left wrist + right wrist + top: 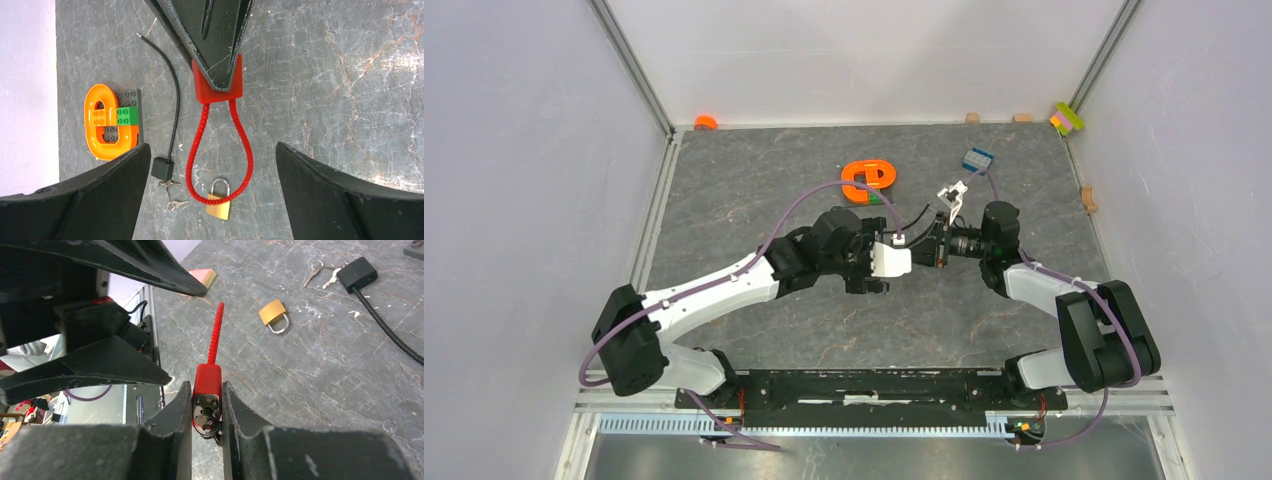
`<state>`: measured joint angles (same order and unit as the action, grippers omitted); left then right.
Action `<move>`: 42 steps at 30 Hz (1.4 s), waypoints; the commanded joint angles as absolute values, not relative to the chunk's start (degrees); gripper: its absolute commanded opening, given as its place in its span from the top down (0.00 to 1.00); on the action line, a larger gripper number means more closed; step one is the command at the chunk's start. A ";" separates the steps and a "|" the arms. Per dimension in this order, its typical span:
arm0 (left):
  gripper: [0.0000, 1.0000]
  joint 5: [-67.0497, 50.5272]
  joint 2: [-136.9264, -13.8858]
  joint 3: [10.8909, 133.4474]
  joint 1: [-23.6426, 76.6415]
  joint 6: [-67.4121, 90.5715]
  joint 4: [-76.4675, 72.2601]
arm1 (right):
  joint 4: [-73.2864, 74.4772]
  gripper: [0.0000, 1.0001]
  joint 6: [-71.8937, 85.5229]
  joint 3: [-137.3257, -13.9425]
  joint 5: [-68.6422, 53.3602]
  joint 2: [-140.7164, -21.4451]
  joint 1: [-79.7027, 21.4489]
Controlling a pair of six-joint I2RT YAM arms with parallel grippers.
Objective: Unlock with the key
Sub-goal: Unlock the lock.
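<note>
R gripper (206, 386) pinches red plastic-bodied cable lock (207, 376). L gripper (212, 146) wide open, empty. Square up on red cable lock before closing.

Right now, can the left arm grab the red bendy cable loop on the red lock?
Probably yes. The left gripper is wide open, and the red cable loop sits straight ahead between its fingers, nothing in front. The right gripper pinches only the red lock body at its end.

Lab cell: white walls (524, 150), aluminium framing (634, 65)
</note>
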<state>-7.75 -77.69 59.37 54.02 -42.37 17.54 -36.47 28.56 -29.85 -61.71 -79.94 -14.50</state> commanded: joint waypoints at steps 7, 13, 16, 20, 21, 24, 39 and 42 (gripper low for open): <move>0.00 -8.80 -81.73 57.75 53.85 -42.71 7.92 | -46.91 1.00 33.93 -28.83 -64.94 -78.66 -14.12; 0.06 -8.28 -83.63 57.26 53.88 -40.76 4.50 | -47.82 1.00 34.80 -28.49 -64.81 -79.07 -14.00; 0.18 -7.39 -84.96 58.21 53.88 -39.91 3.78 | -47.83 1.00 34.66 -28.39 -64.66 -79.14 -14.06; 0.42 -4.09 -85.68 58.87 53.88 -39.42 2.96 | -45.96 1.00 33.14 -28.30 -64.16 -78.71 -13.82; 0.46 -3.43 -85.48 58.45 53.88 -39.46 2.37 | -44.80 1.00 32.03 -28.45 -63.83 -78.64 -13.73; 0.54 -2.17 -84.42 57.37 53.88 -39.59 0.83 | -41.77 1.00 29.35 -28.56 -62.67 -78.71 -13.68; 0.49 -1.63 -80.13 50.62 53.81 -47.54 -0.30 | -33.95 1.00 21.48 -29.23 -59.79 -78.21 -12.50; 0.47 -0.70 -79.87 49.63 53.85 -48.73 -0.97 | -33.27 1.00 20.94 -29.37 -59.55 -78.45 -12.20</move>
